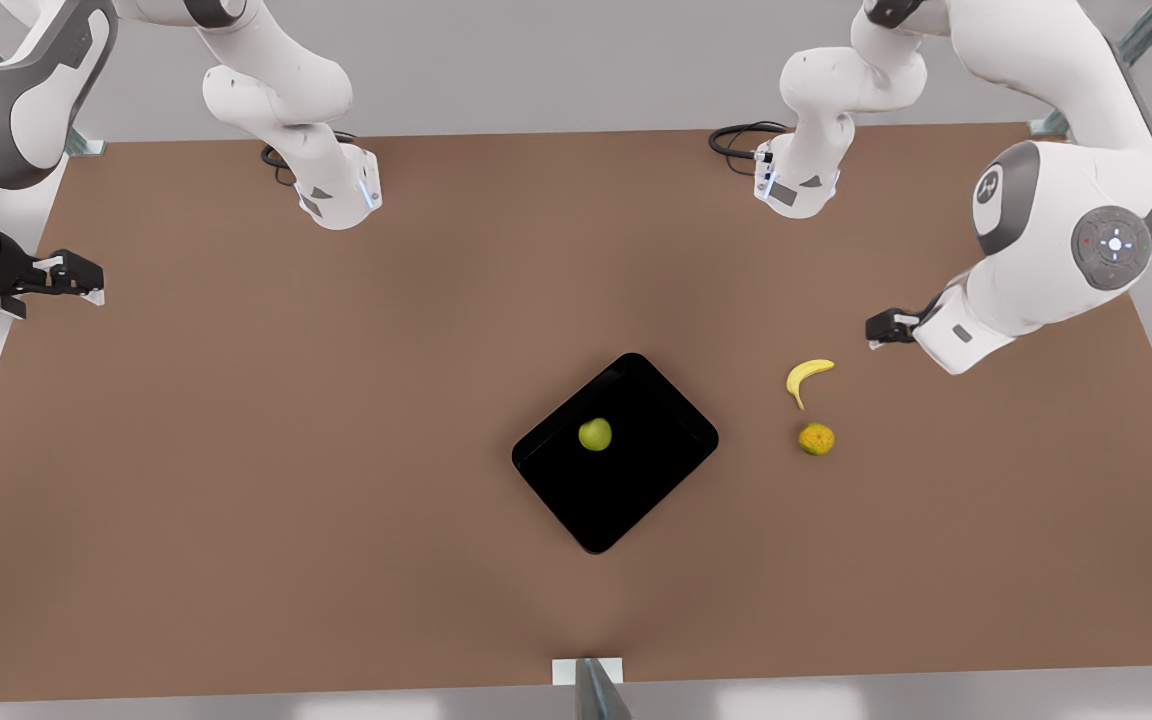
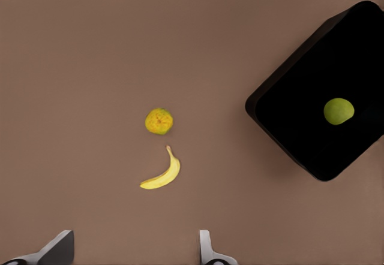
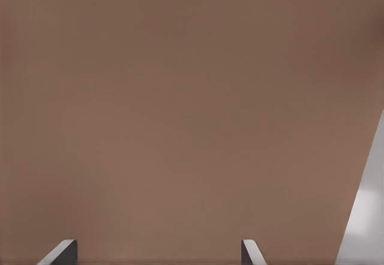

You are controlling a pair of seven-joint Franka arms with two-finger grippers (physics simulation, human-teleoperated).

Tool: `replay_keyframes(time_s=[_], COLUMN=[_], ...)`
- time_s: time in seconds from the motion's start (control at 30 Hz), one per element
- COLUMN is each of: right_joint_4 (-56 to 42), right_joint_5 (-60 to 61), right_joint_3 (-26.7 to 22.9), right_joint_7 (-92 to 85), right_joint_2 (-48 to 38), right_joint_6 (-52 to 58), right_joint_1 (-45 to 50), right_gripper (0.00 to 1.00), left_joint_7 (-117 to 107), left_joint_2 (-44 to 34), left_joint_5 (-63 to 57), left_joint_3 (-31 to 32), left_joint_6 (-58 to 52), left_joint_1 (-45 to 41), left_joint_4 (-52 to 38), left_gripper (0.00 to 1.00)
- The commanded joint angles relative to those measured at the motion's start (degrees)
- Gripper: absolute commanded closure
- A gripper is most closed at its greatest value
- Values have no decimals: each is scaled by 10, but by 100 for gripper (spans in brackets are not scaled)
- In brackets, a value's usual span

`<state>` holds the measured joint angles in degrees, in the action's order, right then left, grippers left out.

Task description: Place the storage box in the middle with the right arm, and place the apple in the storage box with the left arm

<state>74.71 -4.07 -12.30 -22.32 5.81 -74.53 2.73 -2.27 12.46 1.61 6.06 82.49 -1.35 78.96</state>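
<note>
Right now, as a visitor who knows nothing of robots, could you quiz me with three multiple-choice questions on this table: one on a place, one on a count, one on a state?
1. Where is the apple?
A. on the bare table
B. inside the storage box
C. between a gripper's fingers

2. How many fruits lie outside the box?
A. one
B. two
C. three

3. How is the left gripper?
A. shut on a fruit
B. open, holding nothing
C. shut on the box's rim

Answers:
1 B: the apple rests on the box's black floor.
2 B: the banana and the orange fruit lie on the table.
3 B: its fingertips stand apart above bare table. The right gripper waits at the front view's left, also open.
</note>
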Motion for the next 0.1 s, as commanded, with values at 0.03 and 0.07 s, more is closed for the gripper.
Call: replay_keyframes(time_s=[0.03,0.07], right_joint_4=[0,0], right_joint_5=[-1,0], right_joint_3=[0,0], right_joint_7=[0,1], right_joint_2=[0,0], right_joint_6=[0,0], right_joint_1=[0,0], right_gripper=[0,0], left_joint_7=[0,0], left_joint_2=[1,4], left_joint_5=[3,4], left_joint_3=[0,0], left_joint_6=[0,0], left_joint_1=[2,2], left_joint_4=[0,-1], left_gripper=[0,0])
